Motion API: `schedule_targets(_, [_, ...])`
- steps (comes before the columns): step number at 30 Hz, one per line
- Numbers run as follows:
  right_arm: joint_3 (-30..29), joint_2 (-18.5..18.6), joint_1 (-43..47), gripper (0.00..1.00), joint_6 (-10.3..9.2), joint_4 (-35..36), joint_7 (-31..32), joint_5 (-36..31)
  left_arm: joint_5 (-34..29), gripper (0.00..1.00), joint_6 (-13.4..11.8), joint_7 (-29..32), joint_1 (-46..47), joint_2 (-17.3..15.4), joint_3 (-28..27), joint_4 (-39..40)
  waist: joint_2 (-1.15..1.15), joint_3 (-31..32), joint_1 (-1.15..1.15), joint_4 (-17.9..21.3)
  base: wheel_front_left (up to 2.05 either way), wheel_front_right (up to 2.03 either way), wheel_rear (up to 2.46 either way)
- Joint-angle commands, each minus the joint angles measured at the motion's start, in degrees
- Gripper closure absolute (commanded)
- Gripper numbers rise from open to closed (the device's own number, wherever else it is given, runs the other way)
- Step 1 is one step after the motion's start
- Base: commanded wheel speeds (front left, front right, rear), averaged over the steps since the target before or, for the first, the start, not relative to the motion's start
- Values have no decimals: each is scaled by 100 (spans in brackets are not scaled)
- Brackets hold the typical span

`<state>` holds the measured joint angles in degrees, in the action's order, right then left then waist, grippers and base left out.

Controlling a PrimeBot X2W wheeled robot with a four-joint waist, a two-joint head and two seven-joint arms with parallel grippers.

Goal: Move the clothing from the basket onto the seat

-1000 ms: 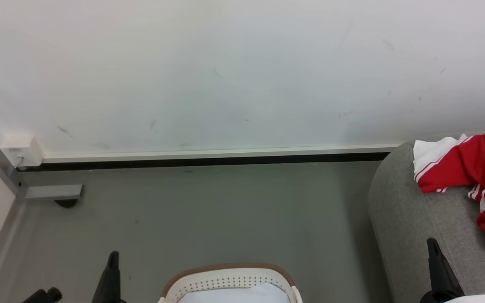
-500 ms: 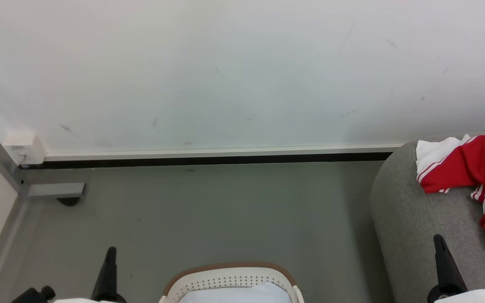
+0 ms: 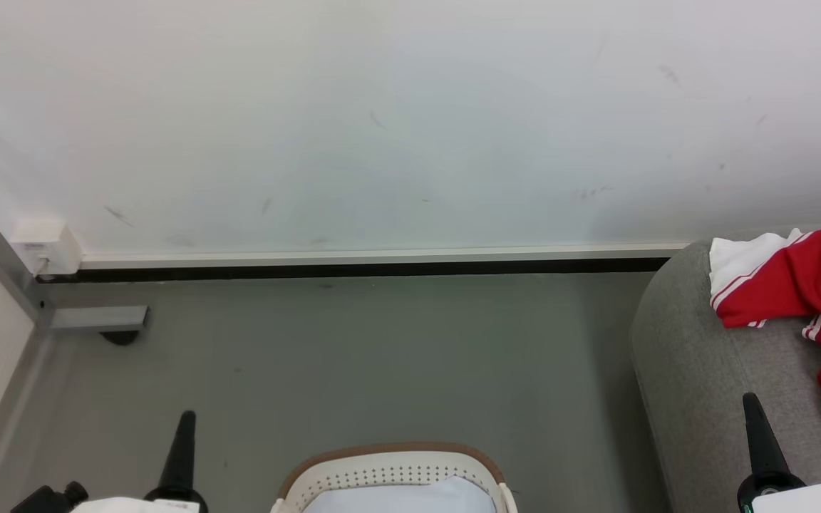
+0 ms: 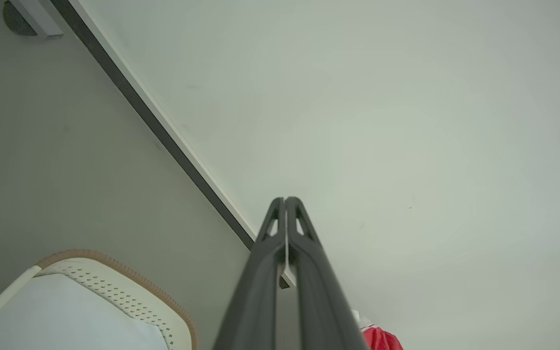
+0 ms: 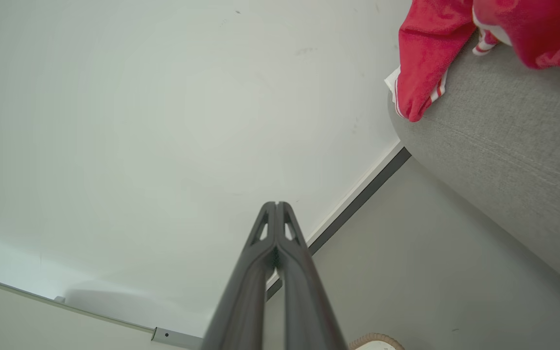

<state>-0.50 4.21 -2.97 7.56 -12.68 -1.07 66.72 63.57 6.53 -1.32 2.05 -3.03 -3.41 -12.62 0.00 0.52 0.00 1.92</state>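
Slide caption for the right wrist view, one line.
Shut, empty right gripper aimed at the wall; red clothing draped over the grey seat.

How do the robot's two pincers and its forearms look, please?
The left pincer and the right pincer each have two long, dark grey fingers that taper to narrow tips, with triangular cut-outs near them. Black round bases join white forearms.

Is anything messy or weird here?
Only the red-and-white clothing: it lies crumpled in a heap on the grey seat, one end draping over its rounded edge. Nothing looks spilled or broken.
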Motion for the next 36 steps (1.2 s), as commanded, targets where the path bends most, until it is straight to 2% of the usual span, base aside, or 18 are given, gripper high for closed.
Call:
schedule_targets(1, [-49, 19, -110, 100, -7, 33, 31, 154, 193, 100, 26, 40, 118, -22, -40, 24, 0, -1, 0, -4, 0, 0, 0])
schedule_targets(36, [-364, -43, -269, 100, -10, -77, 457, 1730, 1911, 100, 78, 530, 331, -3, -225, -85, 0, -40, 0, -110, 0, 0, 0])
